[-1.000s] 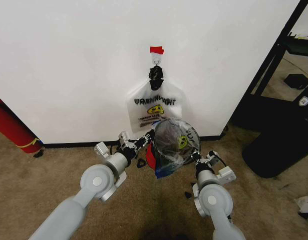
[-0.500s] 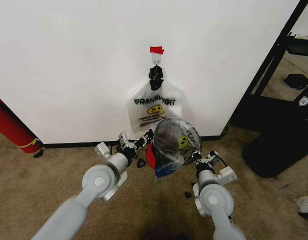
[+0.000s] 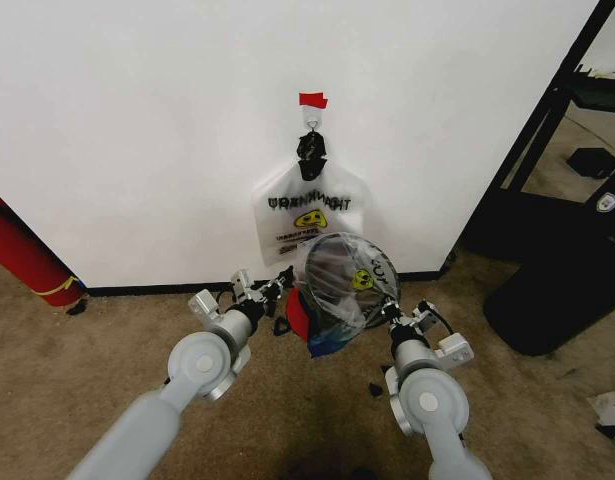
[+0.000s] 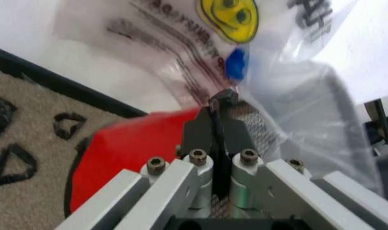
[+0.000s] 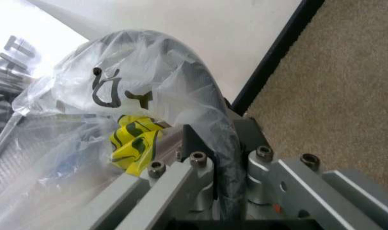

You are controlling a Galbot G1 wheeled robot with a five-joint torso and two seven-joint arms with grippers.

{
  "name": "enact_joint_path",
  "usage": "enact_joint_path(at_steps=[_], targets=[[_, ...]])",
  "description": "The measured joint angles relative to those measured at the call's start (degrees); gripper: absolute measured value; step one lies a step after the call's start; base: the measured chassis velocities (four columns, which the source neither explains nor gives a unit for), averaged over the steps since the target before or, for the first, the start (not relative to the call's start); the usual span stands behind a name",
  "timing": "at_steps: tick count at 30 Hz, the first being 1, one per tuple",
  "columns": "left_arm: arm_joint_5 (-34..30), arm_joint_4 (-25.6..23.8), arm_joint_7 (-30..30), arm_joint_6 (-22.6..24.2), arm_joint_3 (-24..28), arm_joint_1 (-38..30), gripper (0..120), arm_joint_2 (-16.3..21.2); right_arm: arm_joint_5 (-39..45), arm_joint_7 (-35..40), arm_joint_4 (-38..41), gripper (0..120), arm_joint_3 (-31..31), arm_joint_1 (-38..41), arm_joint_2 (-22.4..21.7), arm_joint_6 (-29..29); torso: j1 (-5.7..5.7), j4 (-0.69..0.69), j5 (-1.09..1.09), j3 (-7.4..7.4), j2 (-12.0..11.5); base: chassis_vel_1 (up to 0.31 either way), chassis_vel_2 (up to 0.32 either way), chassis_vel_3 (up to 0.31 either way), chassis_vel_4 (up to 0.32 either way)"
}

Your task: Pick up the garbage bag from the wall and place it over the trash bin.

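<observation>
The garbage bag point(image 3: 339, 288) is draped over the trash bin point(image 3: 305, 318), which stands on the carpet floor point(image 3: 107, 330) close against the wall point(image 3: 137, 130), just in front of the black baseboard. A second smiley bag point(image 3: 307, 215) hangs from the hook point(image 3: 312, 122) under the red tape piece point(image 3: 312, 100), directly behind the bin.

The left tool point(image 3: 277, 287) is clenched on the bag's film at the bin's left side; in the left wrist view its fingers point(image 4: 220, 125) meet with plastic pinched between them, a blue tape patch point(image 4: 236, 63) just beyond. The right tool point(image 3: 392, 312) is clenched on the bag film at the bin's right rim, with the film bunched between its fingers in the right wrist view.

The step in hand looks like stretching the mouth down around the rim. To do it well, both tools should pull outward and downward evenly, so the thin film neither tears nor slips off one side. The light bin may tip or slide if one side pulls harder.
</observation>
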Motion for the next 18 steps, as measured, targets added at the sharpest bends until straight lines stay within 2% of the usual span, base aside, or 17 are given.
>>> enact_joint_path(at_steps=[9, 13, 18], targets=[[0.0, 0.1, -0.9, 0.5, -1.6, 0.6, 0, 1.6, -0.3, 0.0, -0.5, 1, 0.0, 0.1, 0.1, 0.2, 0.00, 0.00, 0.00, 0.00, 0.0, 0.000, 0.000, 0.000, 0.000], [1.9, 0.4, -1.0, 1.1, -1.5, 1.3, 18, 2.1, -0.3, 0.0, -0.4, 1, -0.2, 0.2, 0.2, 0.2, 0.00, 0.00, 0.00, 0.00, 0.0, 0.000, 0.000, 0.000, 0.000], [3.3, 0.5, -1.1, 1.4, -0.5, 1.6, 32, 1.3, -0.2, 0.2, 0.1, 1, -0.4, 0.2, 0.2, 0.2, 0.00, 0.00, 0.00, 0.00, 0.0, 0.000, 0.000, 0.000, 0.000]])
